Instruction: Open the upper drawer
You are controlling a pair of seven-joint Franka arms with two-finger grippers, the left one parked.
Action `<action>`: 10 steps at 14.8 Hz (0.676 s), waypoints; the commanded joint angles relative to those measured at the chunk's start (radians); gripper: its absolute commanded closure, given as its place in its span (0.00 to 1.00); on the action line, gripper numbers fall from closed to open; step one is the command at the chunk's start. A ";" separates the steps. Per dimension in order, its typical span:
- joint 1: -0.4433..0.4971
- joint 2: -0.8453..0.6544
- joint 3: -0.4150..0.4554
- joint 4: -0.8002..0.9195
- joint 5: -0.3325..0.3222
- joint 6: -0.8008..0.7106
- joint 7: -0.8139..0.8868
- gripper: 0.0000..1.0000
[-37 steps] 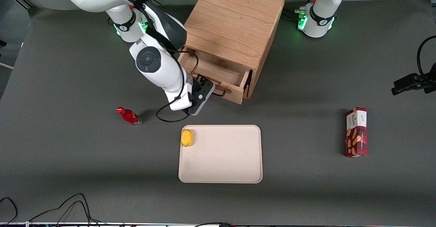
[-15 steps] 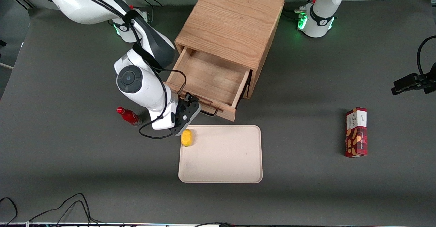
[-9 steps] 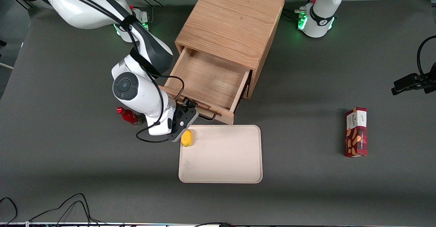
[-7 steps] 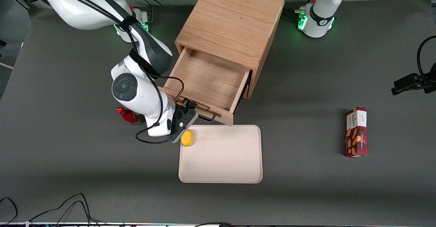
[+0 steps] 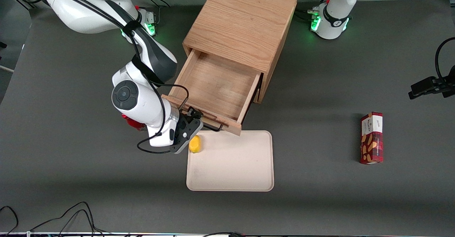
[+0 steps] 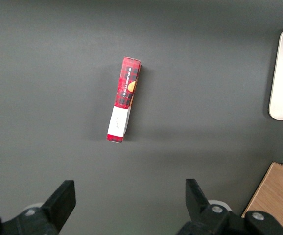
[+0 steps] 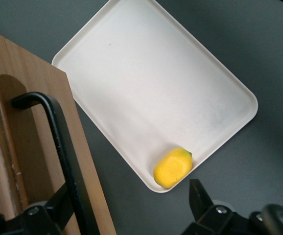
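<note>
The upper drawer [image 5: 213, 87] stands pulled far out of the wooden cabinet [image 5: 241, 23], its bare wooden floor showing. Its front panel reaches the tray's [image 5: 231, 173] edge nearest the cabinet. The gripper [image 5: 193, 118] is at the drawer's black wire handle [image 5: 213, 127]; in the right wrist view the handle [image 7: 63, 147] runs past one finger while the other finger stands apart from it, so the fingers are spread. A yellow lemon [image 5: 194, 143] lies in the tray corner next to the gripper. A red bottle [image 5: 133, 124] shows partly under the working arm. A red snack box [image 5: 371, 138] lies toward the parked arm's end of the desk [image 5: 71, 180].
</note>
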 commanded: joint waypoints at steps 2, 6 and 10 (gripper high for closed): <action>0.005 0.021 -0.021 0.043 -0.028 -0.019 0.000 0.00; 0.005 0.022 -0.028 0.049 -0.030 -0.033 0.003 0.00; 0.004 0.022 -0.028 0.080 -0.025 -0.062 0.005 0.00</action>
